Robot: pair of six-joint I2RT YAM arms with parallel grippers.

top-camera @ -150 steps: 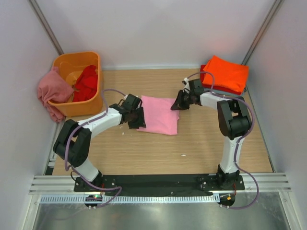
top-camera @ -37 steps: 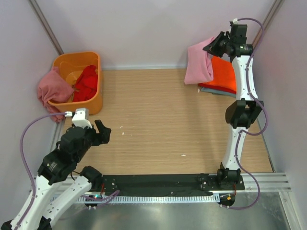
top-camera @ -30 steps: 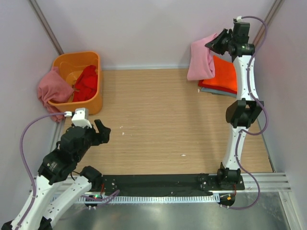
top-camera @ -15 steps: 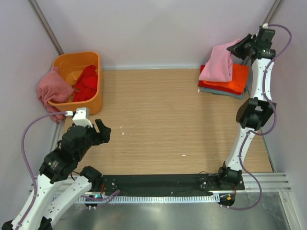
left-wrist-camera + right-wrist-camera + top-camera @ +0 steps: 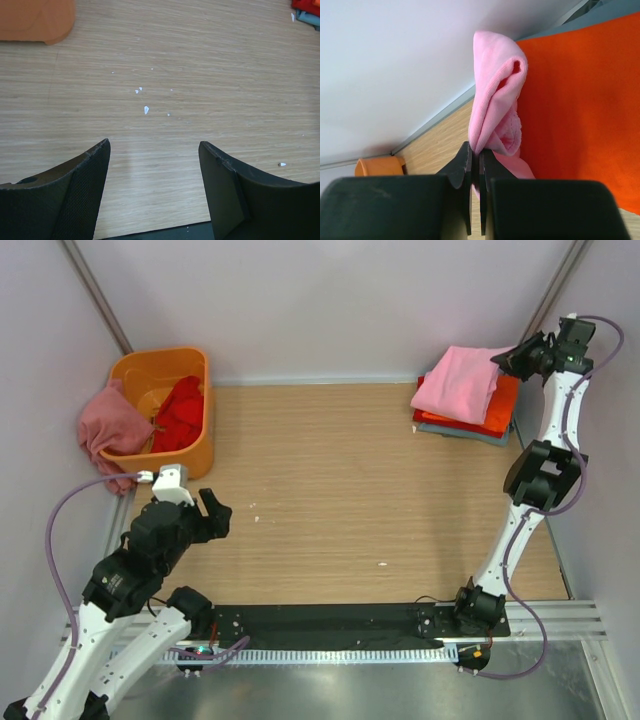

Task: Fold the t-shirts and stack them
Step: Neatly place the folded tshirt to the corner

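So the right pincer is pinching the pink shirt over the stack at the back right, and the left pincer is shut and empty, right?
Not quite: the left pincer is open and empty, as the left wrist view shows. The right pincer does pinch the pink shirt over the stack.

The top external camera sits above and behind the arm bases (image 5: 470, 605), looking down over the whole table (image 5: 330, 500). The left wrist camera looks past the left gripper (image 5: 154, 145) at wood well below it. The right wrist camera looks along the right gripper (image 5: 475, 150), very near the light pink t-shirt (image 5: 495, 95) at its tips. All three views include the orange tub (image 5: 180, 462).
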